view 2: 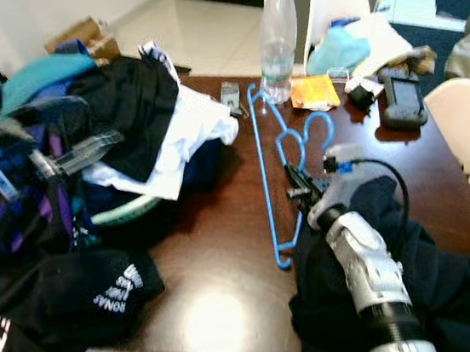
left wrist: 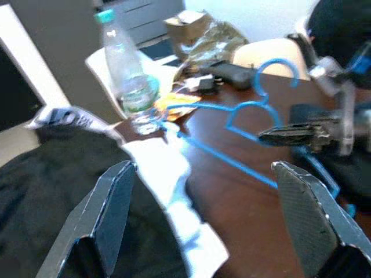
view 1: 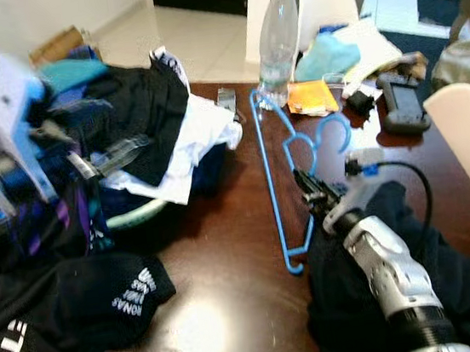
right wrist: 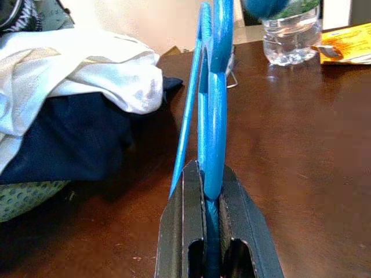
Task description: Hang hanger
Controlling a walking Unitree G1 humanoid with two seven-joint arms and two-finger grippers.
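I see a dark, glossy wooden table (view 1: 227, 254) with a thin blue plastic hanger (view 1: 272, 180) held up on edge above it near its middle, long bar running from the far edge toward the near edge, curled hook pointing toward the right edge. My right gripper (view 1: 308, 186) has its two black fingers pinched together on the hanger's neck (the wrist camera shows the blue plastic wedged squarely between the pads). That silver arm reaches in from the near right corner, low over the surface, resting across a rumpled dark garment (view 1: 455, 295) with a black cable looping above the wrist.

My left gripper (left wrist: 214, 197) hovers over the heap of clothes (view 1: 126, 129) at the left edge, its fingers (left wrist: 113, 202) spread wide with nothing between them. The heap is soft and crumpled: black fabric, a white cloth (view 1: 204, 137), teal and purple patches, and a black piece with white lettering (view 1: 134, 296) draped toward the near edge.

At the far edge stands a clear, ribbed plastic bottle (view 1: 276, 38) with a teal cap, beside an orange packet (view 1: 311, 96). A black handheld device (view 1: 402, 104) lies near the far right corner.
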